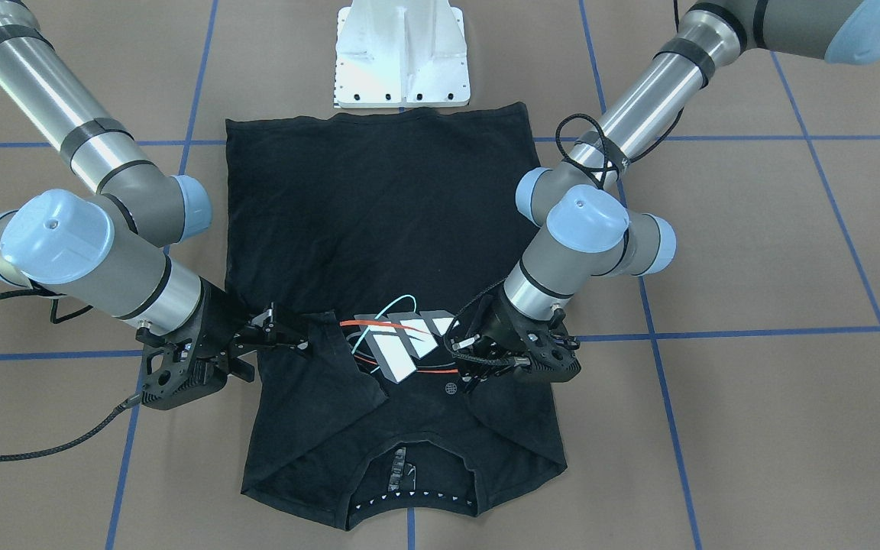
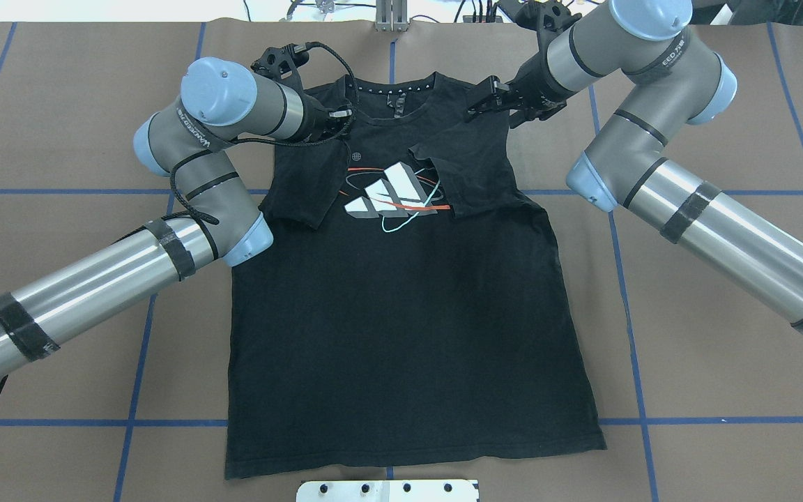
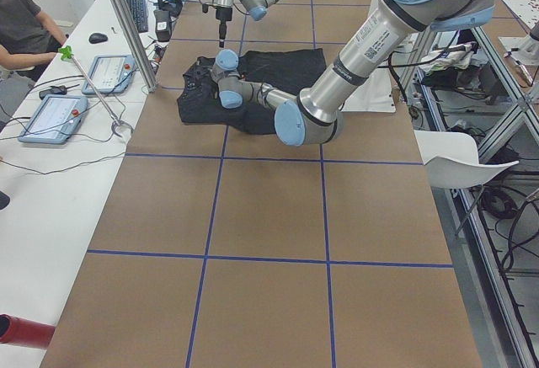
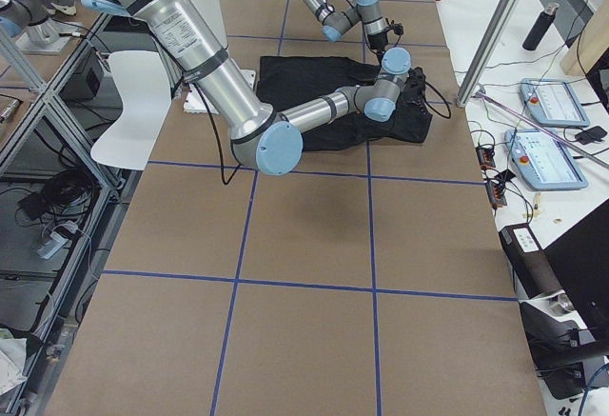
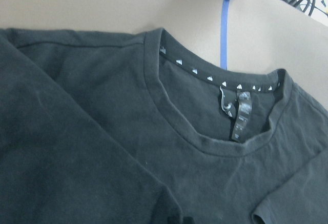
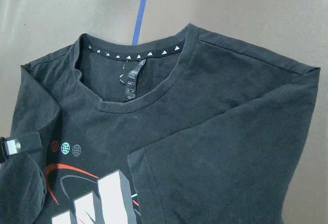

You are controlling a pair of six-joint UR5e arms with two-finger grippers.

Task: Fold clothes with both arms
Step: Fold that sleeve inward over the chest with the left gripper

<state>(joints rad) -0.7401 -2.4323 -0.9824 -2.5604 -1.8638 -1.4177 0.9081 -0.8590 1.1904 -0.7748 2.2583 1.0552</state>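
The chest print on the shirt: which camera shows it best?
The overhead exterior view: the chest print lies upright and almost whole. The front-facing view shows it upside down, the right wrist view only a corner; the left wrist view misses it, and the side views are too distant.

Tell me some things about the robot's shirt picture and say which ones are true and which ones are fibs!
1. The T-shirt is black. True.
2. The print is hidden underneath. False: the print faces up on the chest, with its white blocks and coloured ovals showing.
3. Both sleeves are folded in over the front. True: one sleeve and the other sleeve lie on the chest, each covering an edge of the print.
4. The collar is right by the white base. False: the hem is by the white base, and the collar is at the far end of the shirt.
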